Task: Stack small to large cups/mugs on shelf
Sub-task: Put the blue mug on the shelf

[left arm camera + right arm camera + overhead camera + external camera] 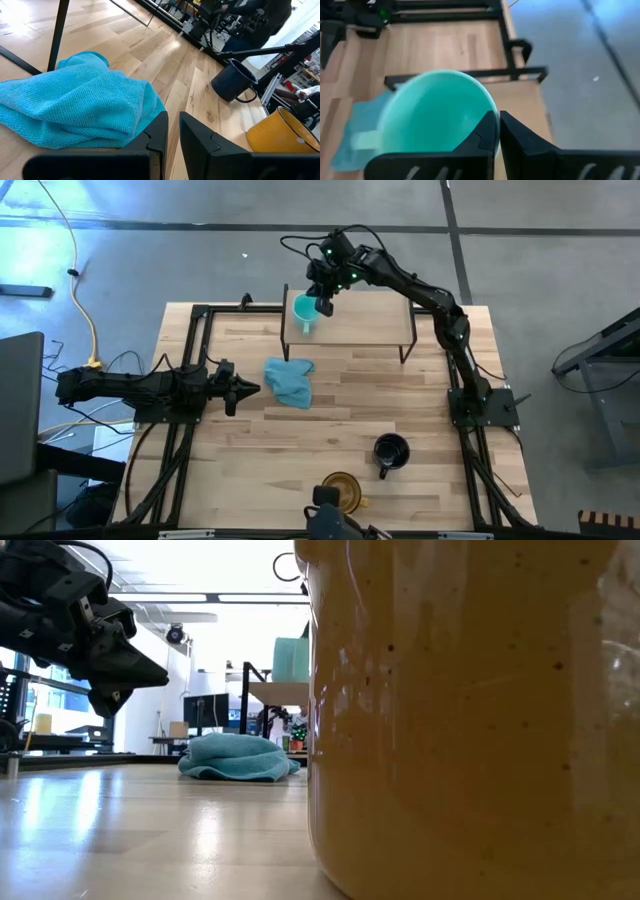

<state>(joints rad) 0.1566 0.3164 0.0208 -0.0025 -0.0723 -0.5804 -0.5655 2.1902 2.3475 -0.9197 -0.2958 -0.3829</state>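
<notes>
The turquoise mug point(303, 313) is sitting at the left end of the shelf point(360, 320), at about twelve o'clock on the table point(330, 410) seen from above, with the right gripper point(324, 301) pinching its rim, one finger inside and one outside.

Going left to right: the left gripper point(246, 389) is waiting at nine o'clock, low over the table, its fingers nearly together and holding nothing. Just to its three o'clock side a blue cloth point(290, 381) is lying crumpled in front of the shelf. At six o'clock the amber mug point(341, 489) is standing at the near edge, and at about five o'clock the black mug point(391, 451) is standing beside it, handle pointing toward the near edge.

Judging by this, the small mug is being placed first. The black mug comes next; it is lying toward six o'clock from the right gripper, well apart, and looks nearer the right arm's base than the left gripper.
</notes>
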